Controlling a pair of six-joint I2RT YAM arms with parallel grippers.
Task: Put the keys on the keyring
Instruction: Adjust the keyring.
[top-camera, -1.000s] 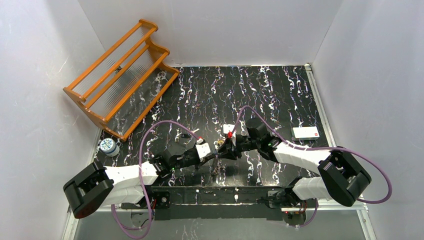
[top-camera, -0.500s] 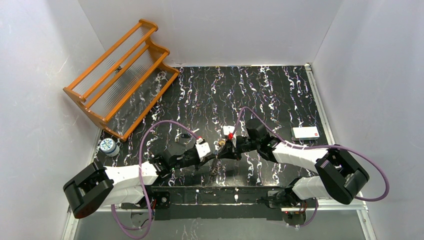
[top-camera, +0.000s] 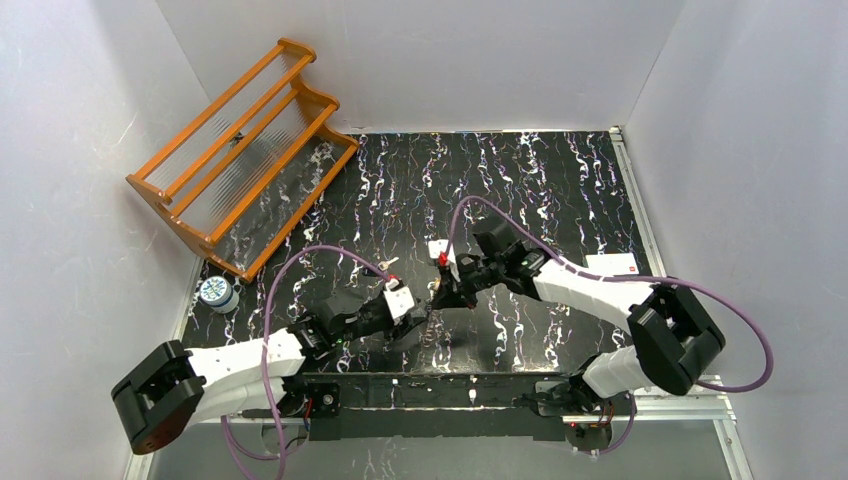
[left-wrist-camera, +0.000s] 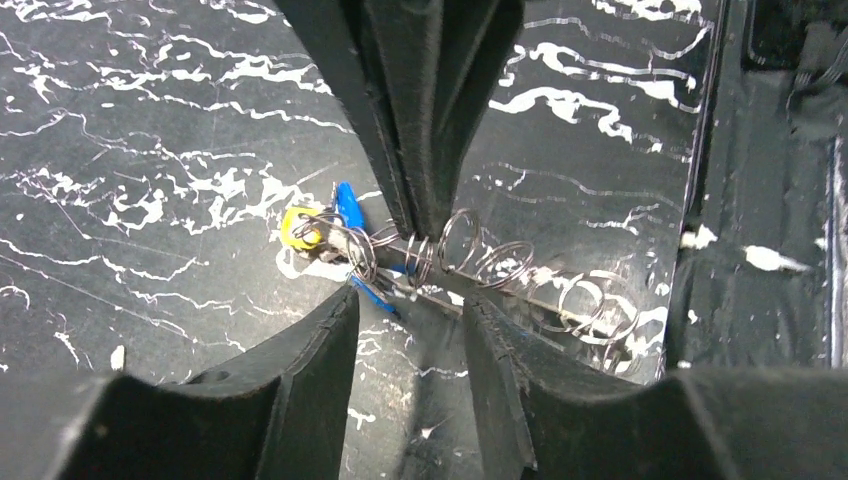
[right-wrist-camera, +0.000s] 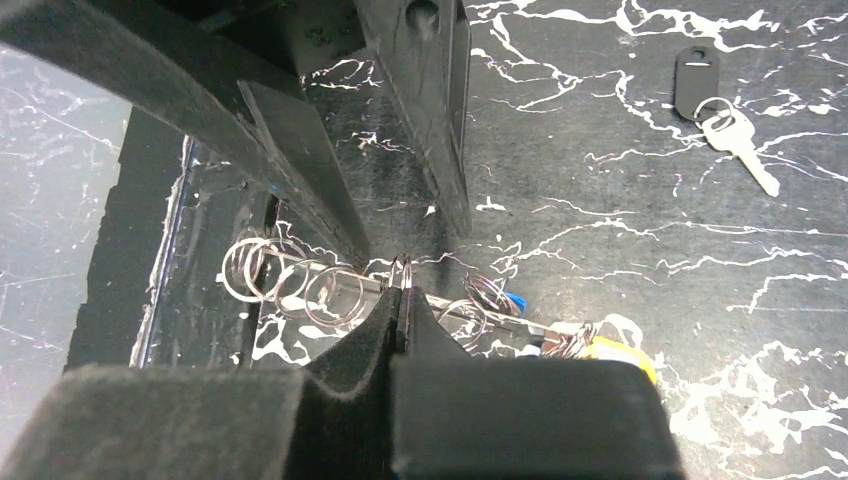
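The right end effector (right-wrist-camera: 402, 280) is clenched on one wire loop of the keyring (left-wrist-camera: 500, 272), at lower centre of the overhead view. The left end effector (left-wrist-camera: 410, 308) stands released just beside it, near the keys (left-wrist-camera: 345, 205).

Both arms stretched inward and low, left claw (left-wrist-camera: 410, 298) parted, right claw (right-wrist-camera: 402, 285) pressed closed, tips facing

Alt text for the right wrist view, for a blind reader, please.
The right hand, shut, pinches a small silver wire ring, one of several strung on a thin metal rod against the black marbled table. The left hand, open, faces it just beyond; a silver key with a black tag lies upper right.
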